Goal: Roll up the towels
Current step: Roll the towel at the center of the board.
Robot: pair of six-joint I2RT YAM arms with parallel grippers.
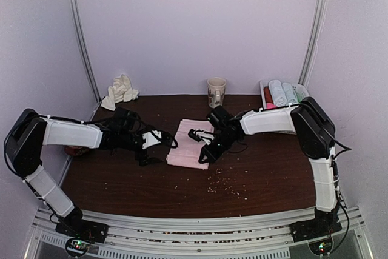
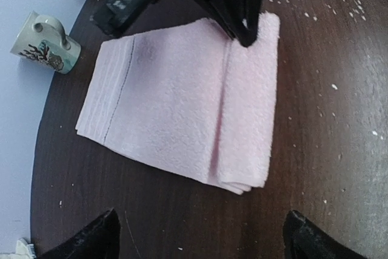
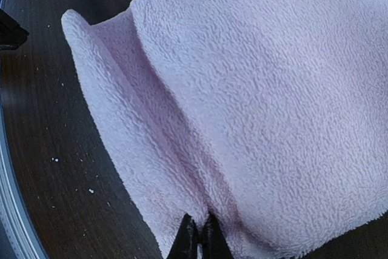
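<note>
Dead ahead of my left pincer (image 2: pixel 203 222) lies the pink towel (image 2: pixel 163 107), flat near the middle of the table (image 2: pixel 339 150). That line-up is what the coming move turns on. The left fingers stand wide apart with nothing between them, near the towel but not touching it.

Along the towel's near edge runs a thick fold (image 2: pixel 245 119), the start of a roll as I read it. Its long axis goes left to right across the table, so it points straight back at my left pincer. One end of it faces that open gap, a little toward the right-hand finger.

At the other end sits my right pincer (image 3: pixel 197 238), its fingers closed tight together with the tips down on the fold. I cannot tell whether any cloth is nipped between them or whether they only press on it.

My left arm is plainly the nearer one to the free end. I judge it needs only a short push forward along the fold's axis to straddle that end, so both ends can turn together.

The white towel (image 1: pixel 120 89) lies crumpled at the back left, well apart, not yet rolled.
</note>
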